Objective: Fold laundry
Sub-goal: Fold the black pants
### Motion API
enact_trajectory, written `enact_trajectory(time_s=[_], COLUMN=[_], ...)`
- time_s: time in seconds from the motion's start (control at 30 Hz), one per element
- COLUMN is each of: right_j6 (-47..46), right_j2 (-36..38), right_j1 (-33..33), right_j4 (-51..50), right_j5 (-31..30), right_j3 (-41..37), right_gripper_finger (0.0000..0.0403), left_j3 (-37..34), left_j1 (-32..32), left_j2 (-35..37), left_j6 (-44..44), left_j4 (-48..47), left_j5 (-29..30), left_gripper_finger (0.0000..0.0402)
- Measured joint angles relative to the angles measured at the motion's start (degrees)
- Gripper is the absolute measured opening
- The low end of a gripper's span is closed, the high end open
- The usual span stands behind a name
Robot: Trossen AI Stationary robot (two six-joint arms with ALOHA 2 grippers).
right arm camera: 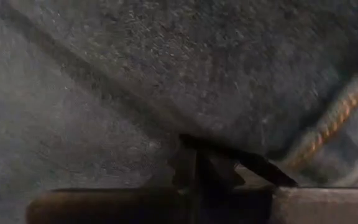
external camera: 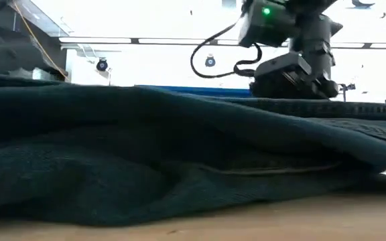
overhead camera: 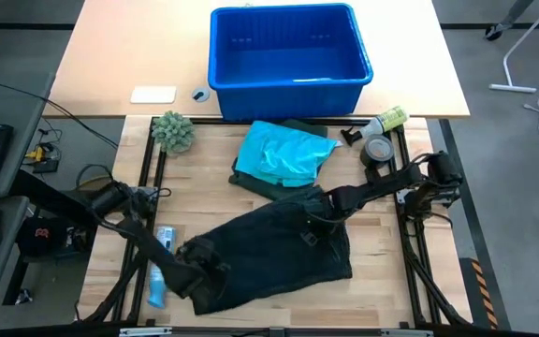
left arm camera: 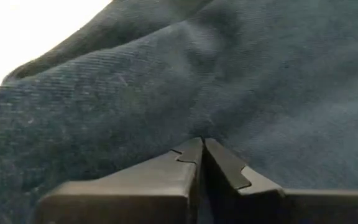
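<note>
Presently the dark green garment (overhead camera: 269, 253) lay spread, unfolded, mid-desk. Left end effector (overhead camera: 195, 255) pinched shut on its near-left edge, right end effector (overhead camera: 330, 201) on its far-right corner. Turquoise piece (overhead camera: 284, 154) lay rumpled behind; folding barely begun.

Desk (overhead camera: 382, 271) layout: big garment (overhead camera: 269, 255) spread at centre toward 6 o'clock. Second garment pile (overhead camera: 284, 154) just behind it at 12, smaller shirt on top. Bin (overhead camera: 290, 56) beyond that, far 12. Succulent plant (overhead camera: 173, 131) at 10. Tape roll (overhead camera: 377, 150) and bottle (overhead camera: 388, 120) at 2, side by side. Left gripper (overhead camera: 193, 255) on the big garment's 8 o'clock edge, right gripper (overhead camera: 324, 208) on its 1 o'clock corner.
</note>
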State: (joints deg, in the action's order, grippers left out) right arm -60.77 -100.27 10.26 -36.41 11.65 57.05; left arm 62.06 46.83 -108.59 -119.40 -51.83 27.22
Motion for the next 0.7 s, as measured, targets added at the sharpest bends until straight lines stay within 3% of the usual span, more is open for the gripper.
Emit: enact_trajectory(time_s=[0.17, 0.4, 0.7], right_j6=[-10.5, -26.3, -27.7], right_j2=[0.6, 0.5, 2.1], right_j1=[4.8, 10.6, 11.7], right_j4=[4.4, 9.3, 5.2], right_j5=[1.6, -0.1, -1.2], right_j3=[-2.9, -3.2, -3.3], right_gripper_finger=[0.0, 0.0, 0.0], left_j3=[-3.9, -4.7, -2.1], left_j1=[-3.7, -11.0, -16.6], left_j2=[0.6, 1.0, 2.5], left_j6=[8.8, 30.4, 42.0], left_j4=[1.4, 0.4, 3.2], left_j5=[0.8, 4.3, 2.2], left_gripper_finger=[0.0, 0.0, 0.0])
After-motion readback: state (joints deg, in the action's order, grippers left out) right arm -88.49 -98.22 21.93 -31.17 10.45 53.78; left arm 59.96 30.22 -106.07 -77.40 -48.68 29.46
